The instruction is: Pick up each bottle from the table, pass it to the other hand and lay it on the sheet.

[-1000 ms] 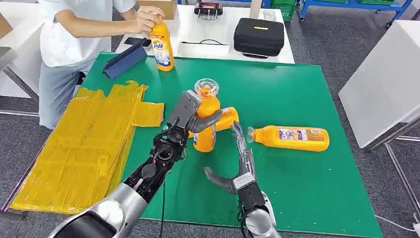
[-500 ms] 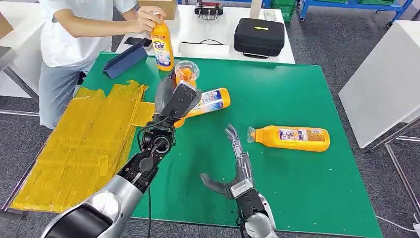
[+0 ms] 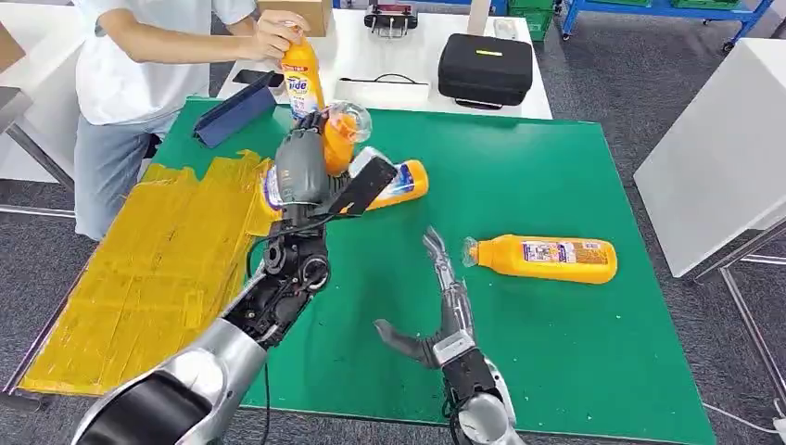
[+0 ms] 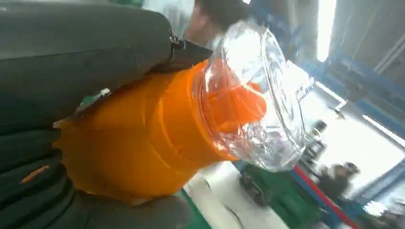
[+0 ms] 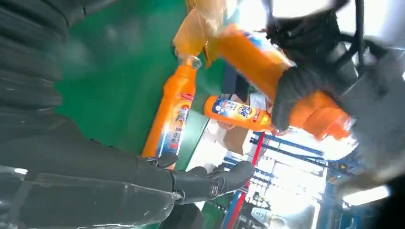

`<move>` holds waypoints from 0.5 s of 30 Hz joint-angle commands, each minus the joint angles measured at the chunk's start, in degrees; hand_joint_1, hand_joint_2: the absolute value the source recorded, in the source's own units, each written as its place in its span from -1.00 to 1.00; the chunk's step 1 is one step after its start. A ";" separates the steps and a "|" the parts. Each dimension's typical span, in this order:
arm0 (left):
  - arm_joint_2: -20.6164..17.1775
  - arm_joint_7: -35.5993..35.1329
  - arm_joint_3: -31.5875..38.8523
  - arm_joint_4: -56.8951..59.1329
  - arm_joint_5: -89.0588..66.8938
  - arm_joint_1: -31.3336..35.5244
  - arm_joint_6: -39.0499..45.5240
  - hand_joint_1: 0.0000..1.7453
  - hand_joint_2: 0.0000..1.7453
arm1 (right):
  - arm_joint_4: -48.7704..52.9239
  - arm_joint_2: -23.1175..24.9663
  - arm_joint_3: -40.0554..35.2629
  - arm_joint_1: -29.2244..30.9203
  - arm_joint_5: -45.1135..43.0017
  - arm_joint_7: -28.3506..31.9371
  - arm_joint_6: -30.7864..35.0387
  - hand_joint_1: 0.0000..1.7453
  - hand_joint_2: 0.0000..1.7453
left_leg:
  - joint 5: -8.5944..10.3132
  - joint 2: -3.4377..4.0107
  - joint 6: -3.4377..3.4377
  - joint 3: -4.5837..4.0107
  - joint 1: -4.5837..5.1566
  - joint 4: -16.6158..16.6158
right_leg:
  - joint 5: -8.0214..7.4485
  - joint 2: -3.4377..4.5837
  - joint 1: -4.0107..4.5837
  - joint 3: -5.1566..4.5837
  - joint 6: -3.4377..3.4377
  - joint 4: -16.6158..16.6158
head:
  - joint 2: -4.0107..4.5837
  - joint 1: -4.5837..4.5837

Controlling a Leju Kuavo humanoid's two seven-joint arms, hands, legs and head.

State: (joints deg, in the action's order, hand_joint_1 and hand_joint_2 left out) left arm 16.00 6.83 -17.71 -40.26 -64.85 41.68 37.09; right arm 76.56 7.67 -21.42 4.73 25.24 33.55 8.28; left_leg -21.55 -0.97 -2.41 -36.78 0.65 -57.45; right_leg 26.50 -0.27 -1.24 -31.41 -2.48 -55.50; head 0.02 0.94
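A: What carries everything?
B: A bench point(image 3: 556, 306) topped in green; a yellow sheet point(image 3: 148, 269) covers its 9 o'clock side and hangs past the edge; grey carpet lies around it; a white table point(image 3: 371, 56) at 12 o'clock bears a black case point(image 3: 485, 67).

A: And the bottle being handled?
B: The left hand point(image 3: 301, 171) grips an orange detergent bottle point(image 3: 335, 141), its fingers wrapped round the body; it is held above the sheet's 3 o'clock edge; its long axis is tilted, the clear cap toward 1 o'clock.

A: The others?
B: One lying bottle point(image 3: 400, 183) is just behind that hand, part hidden, base toward 2 o'clock; another lying bottle point(image 3: 547, 258) has its cap at 9 o'clock; a person point(image 3: 139, 65) holds an upright Tide bottle point(image 3: 302, 82) at 12 o'clock.

A: The right hand point(image 3: 445, 306)?
B: Empty, fingers spread, high over the bench at 6 o'clock.
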 commanded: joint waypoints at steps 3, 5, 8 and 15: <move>-3.99 -20.17 -10.48 19.75 -25.15 9.15 -4.18 1.00 1.00 | -0.94 -0.70 -1.18 0.78 -0.15 -0.38 -0.43 -1.00 1.00 | -0.13 0.15 0.19 0.27 -0.08 0.00 | 0.08 0.10 0.09 0.27 0.16 0.06 | 0.00 0.00; -5.08 -23.14 -14.88 21.05 -25.15 9.60 -6.27 1.00 1.00 | 0.03 -0.51 -0.88 0.08 0.36 -0.44 -0.76 -1.00 1.00 | -0.13 0.15 0.19 0.26 -0.07 0.00 | 0.08 0.10 0.08 0.25 0.16 0.05 | 0.00 0.00; -6.26 -25.40 -18.60 22.21 -25.15 9.75 -9.00 1.00 1.00 | 1.26 -0.29 -0.51 -0.66 1.26 -0.76 -1.56 -1.00 1.00 | -0.18 0.22 0.22 0.35 -0.09 0.01 | 0.10 0.16 0.10 0.33 0.18 0.08 | 0.00 0.02; -7.76 -26.37 -21.94 23.92 -25.15 9.19 -15.25 1.00 1.00 | 1.23 -0.06 0.11 -0.87 1.77 -0.78 -2.19 -1.00 1.00 | -0.21 0.30 0.22 0.37 -0.09 -0.02 | 0.11 0.23 0.10 0.34 0.18 0.07 | 0.00 0.00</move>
State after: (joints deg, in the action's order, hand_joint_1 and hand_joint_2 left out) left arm 11.78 -19.30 -31.46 -24.13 -89.70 47.27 25.92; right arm 78.10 7.56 -21.97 3.58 26.82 33.07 6.62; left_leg -21.55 -0.93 -2.41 -36.78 0.64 -57.45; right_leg 26.50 -0.25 -1.24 -31.43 -2.48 -55.50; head 0.02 0.94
